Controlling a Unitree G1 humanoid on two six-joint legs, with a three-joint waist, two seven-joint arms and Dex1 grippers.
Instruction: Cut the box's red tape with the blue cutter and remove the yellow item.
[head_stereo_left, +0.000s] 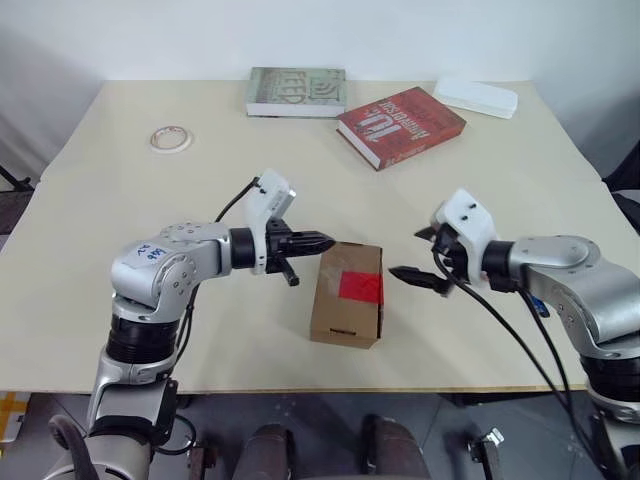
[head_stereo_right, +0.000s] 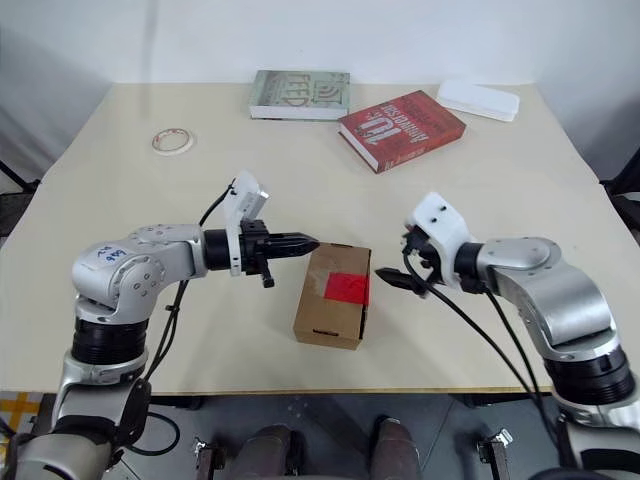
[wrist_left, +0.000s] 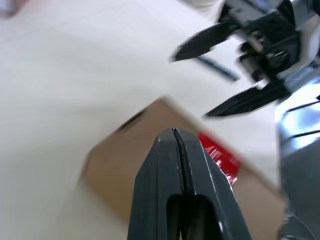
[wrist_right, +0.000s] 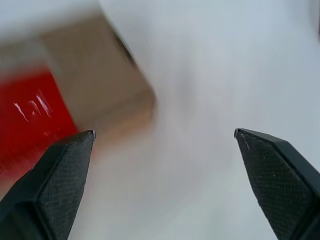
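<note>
The box (head_stereo_left: 347, 294) lies in the table's (head_stereo_left: 120, 200) six o'clock half, red tape (head_stereo_left: 361, 288) uncut. The left gripper (head_stereo_left: 322, 241) is pressed together, empty; the right gripper (head_stereo_left: 425, 254) spread apart. With no cutter held, the tape may be torn.

box (wrist_right: 75, 70) and red tape (wrist_right: 30, 115) smeared by blur in right wrist view, box cut off at edge
</note>
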